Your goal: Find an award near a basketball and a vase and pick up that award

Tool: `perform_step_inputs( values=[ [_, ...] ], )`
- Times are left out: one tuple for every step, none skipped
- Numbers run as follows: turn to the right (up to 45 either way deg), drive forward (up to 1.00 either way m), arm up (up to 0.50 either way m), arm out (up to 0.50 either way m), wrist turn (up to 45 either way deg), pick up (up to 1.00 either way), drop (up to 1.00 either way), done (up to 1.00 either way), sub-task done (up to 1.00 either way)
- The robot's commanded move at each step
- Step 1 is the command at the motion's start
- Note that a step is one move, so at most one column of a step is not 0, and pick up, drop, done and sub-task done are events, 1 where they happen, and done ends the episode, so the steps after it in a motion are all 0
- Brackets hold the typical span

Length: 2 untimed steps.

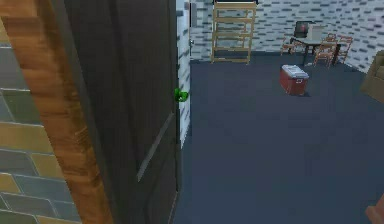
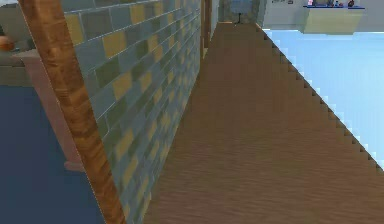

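Dark door (image 1: 130, 100) near left, green handle (image 1: 181, 96); wooden shelving (image 1: 232, 33) far; red box (image 1: 294, 78) mid-floor; gripper state cannot tell.

A brown wooden post (image 2: 70, 110) slants up the left, from the near edge to the top; right of it a wall (image 2: 150, 90) of grey-blue and tan tiles runs away toward the far middle; a brown plank floor (image 2: 250, 140) stretches along the foot of that wall, wide near and narrow far; right of the planks lies a pale blue floor (image 2: 345, 90), meeting them in a straight line; at the far right a pale desk (image 2: 335, 22) carries a few small dark things (image 2: 336, 4), too small to name; left of the post lies dark blue floor (image 2: 35, 165); a small orange round thing (image 2: 4, 43) sits at the left edge.
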Motion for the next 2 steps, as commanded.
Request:
perform_step_inputs(
  values=[
    [12.0,0.00,0.00,0.00,0.0,0.00,0.00,0.00,0.00],
    [0.0,1.00,0.00,0.00,0.0,0.00,0.00,0.00,0.00]
  ],
)
